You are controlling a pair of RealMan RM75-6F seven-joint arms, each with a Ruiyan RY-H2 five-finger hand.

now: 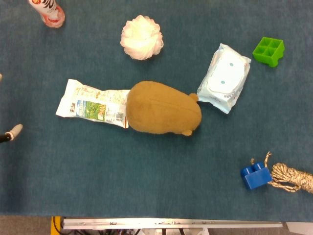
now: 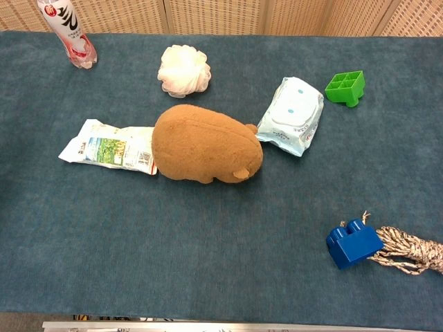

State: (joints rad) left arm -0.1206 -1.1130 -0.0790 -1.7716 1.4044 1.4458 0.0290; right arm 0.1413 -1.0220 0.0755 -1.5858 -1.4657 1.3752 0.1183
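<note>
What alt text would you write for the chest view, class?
A brown plush toy lies mid-table on blue cloth, overlapping a soft plastic packet and touching a wipes pack. A white sponge, bottle, two blocks and rope surround them.

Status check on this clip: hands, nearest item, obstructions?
Left robot hand: only a fingertip at frame edge, state unclear. Right robot hand out of view. Nearest: soft plastic packet, untouched. Brown plush covers one end.

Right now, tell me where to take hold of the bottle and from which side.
Grip the bottle around its label, coming from the open cloth at its front or right. It stands upright in the far left corner, and nothing crowds it; the white puff sits well apart.
</note>
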